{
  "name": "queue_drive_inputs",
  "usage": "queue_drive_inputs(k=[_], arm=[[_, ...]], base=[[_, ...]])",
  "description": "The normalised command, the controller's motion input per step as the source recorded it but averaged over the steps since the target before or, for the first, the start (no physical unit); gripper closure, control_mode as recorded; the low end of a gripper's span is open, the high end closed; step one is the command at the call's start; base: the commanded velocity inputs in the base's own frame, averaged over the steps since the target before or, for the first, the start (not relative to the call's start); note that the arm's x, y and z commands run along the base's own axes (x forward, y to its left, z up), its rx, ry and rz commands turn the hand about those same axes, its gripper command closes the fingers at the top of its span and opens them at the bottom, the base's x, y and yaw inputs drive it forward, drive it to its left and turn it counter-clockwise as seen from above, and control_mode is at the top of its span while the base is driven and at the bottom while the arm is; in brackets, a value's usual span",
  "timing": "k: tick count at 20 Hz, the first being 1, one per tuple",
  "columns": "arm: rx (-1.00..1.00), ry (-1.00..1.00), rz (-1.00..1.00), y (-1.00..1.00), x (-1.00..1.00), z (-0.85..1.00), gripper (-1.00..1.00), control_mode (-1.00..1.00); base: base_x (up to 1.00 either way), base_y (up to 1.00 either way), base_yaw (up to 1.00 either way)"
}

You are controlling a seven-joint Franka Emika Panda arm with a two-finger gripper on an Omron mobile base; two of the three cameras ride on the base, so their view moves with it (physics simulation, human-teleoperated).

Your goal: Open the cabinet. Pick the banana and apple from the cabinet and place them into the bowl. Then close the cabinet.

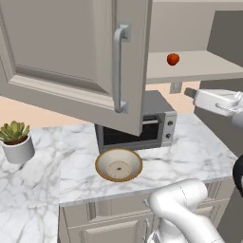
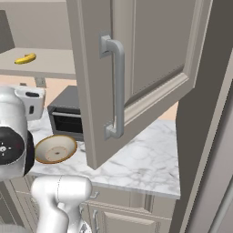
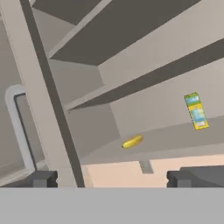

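Note:
Both doors of the cabinet [image 1: 61, 47] stand open. The red apple [image 1: 173, 59] sits on the cabinet's floor toward its right side. The yellow banana [image 2: 25, 58] lies on the same board farther left, and the hand view has the banana [image 3: 132, 141] ahead, at some distance. My gripper [image 3: 113, 178] is open and empty, held below and in front of the cabinet floor, right of the left door's edge; the gripper [image 1: 192, 93] hangs above the counter's right part. The cream bowl [image 1: 118, 165] rests empty on the counter in front of the oven.
A grey toaster oven [image 1: 142, 124] stands behind the bowl under the cabinet. A potted plant [image 1: 16, 140] is at the counter's left. An upright multicoloured carton [image 3: 196, 110] stands in the cabinet right of the banana. The left door's handle [image 1: 119, 69] juts forward over the counter.

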Motion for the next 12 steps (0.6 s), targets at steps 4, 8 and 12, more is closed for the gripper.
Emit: queue_drive_inputs(k=[4, 8, 12], arm=[[0.0, 0.0, 0.24, 0.07, 0.88, -0.25, -1.0, -1.0], [0.0, 0.0, 0.19, 0.44, 0.85, -0.33, -1.0, -1.0], [-0.02, 0.05, 0.18, 0.75, 0.47, -0.22, -1.0, -1.0]], base=[[0.0, 0.0, 0.0], [0.0, 0.0, 0.0], [0.0, 0.0, 0.0]])
